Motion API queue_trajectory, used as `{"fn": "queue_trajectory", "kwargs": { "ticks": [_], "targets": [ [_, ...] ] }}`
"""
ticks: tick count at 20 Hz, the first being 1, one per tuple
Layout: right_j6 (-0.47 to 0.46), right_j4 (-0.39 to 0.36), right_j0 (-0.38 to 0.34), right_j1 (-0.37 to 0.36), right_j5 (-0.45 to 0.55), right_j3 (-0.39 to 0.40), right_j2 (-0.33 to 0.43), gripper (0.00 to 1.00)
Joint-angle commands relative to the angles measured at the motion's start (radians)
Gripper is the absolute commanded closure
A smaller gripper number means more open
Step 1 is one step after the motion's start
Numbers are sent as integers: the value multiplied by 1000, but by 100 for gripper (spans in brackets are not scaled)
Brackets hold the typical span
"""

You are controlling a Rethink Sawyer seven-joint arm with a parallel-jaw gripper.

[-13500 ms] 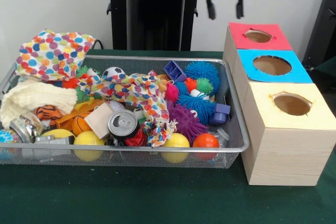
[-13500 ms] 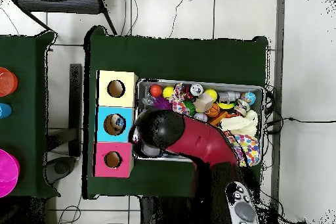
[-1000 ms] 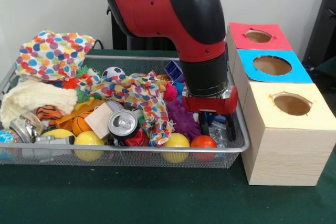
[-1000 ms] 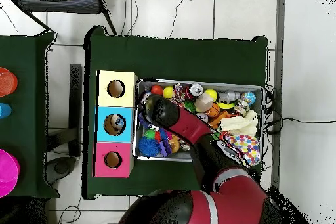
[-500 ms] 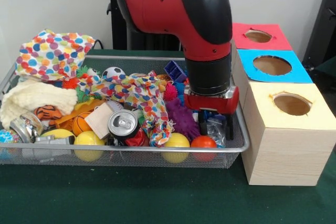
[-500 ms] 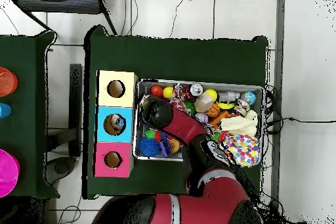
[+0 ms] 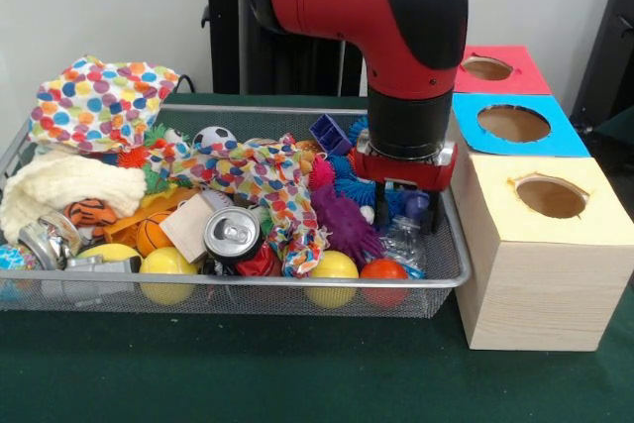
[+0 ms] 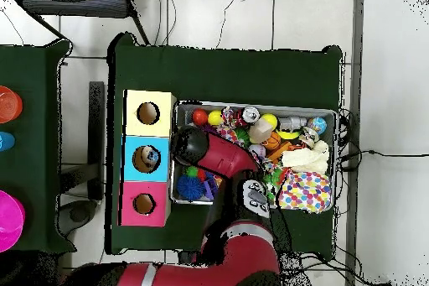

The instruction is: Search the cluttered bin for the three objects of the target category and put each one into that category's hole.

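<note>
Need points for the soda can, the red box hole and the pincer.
soda can [image 7: 232, 233], front view, middle of its silver top.
red box hole [image 7: 487, 68], front view, centre of the opening.
pincer [image 7: 417, 213], front view, midway between its black tips.

Silver wire-mesh bin [image 7: 448, 279] [image 8: 338, 162] crammed with clutter; round hole [image 7: 487, 68] [image 8: 144, 204] in red-topped box, unobstructed.

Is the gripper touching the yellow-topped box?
Cannot tell. In the front view the gripper hangs inside the bin close beside the yellow-topped box; no plain gap shows.
</note>
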Motion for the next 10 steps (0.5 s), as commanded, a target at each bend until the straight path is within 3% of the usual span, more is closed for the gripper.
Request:
{"fn": "queue_trajectory", "kwargs": {
  "ticks": [1, 7, 10],
  "targets": [
    [241, 20, 11, 23, 136, -44, -42, 0],
    [236, 39, -12, 7, 61, 19, -9, 0],
    [240, 68, -60, 8, -47, 88, 73, 0]
  ]
}}
